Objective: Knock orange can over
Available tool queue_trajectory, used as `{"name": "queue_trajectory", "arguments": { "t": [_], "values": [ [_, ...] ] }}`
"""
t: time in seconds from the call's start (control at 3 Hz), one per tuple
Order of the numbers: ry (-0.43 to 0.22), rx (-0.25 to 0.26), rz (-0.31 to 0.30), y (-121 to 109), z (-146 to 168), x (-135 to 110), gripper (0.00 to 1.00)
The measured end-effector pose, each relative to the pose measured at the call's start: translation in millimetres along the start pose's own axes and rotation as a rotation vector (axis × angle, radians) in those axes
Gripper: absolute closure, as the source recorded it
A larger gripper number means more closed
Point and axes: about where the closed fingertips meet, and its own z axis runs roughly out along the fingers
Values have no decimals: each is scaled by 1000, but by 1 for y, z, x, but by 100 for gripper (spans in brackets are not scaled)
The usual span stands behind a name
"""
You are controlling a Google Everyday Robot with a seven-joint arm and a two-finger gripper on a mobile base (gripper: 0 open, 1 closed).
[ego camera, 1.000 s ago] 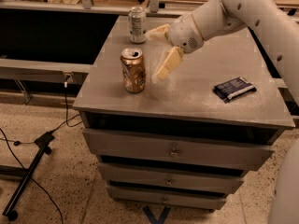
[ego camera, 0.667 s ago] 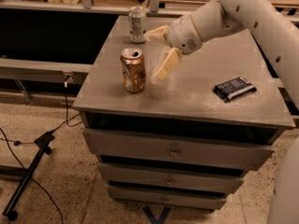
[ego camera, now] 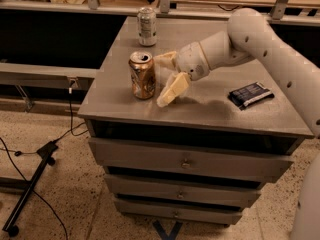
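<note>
The orange can [ego camera: 142, 75], dented, orange-gold with a silver top, stands upright near the front left of the grey cabinet top [ego camera: 200, 49]. My gripper [ego camera: 164, 79] is just to its right, low over the surface, fingers spread open with nothing between them. One finger [ego camera: 172, 90] points down toward the front, the other [ego camera: 165, 59] lies behind, close to the can's right side. I see a narrow gap between the fingers and the can.
A silver-white can [ego camera: 146, 26] stands upright at the back left of the top. A dark flat packet [ego camera: 250, 94] lies at the right. The cabinet has drawers [ego camera: 187, 161] below. A stand and cables lie on the floor at left.
My gripper has moved slightly down and closer to the orange can. The can still stands upright in the same place.
</note>
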Motion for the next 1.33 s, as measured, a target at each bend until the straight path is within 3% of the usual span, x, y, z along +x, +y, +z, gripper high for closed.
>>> {"name": "queue_trajectory", "arguments": {
  "t": [0.33, 1.0, 1.33],
  "values": [
    [-53, -22, 27, 3, 16, 11, 0],
    [-63, -35, 26, 4, 21, 11, 0],
    [-102, -60, 24, 5, 30, 9, 0]
  ]
}}
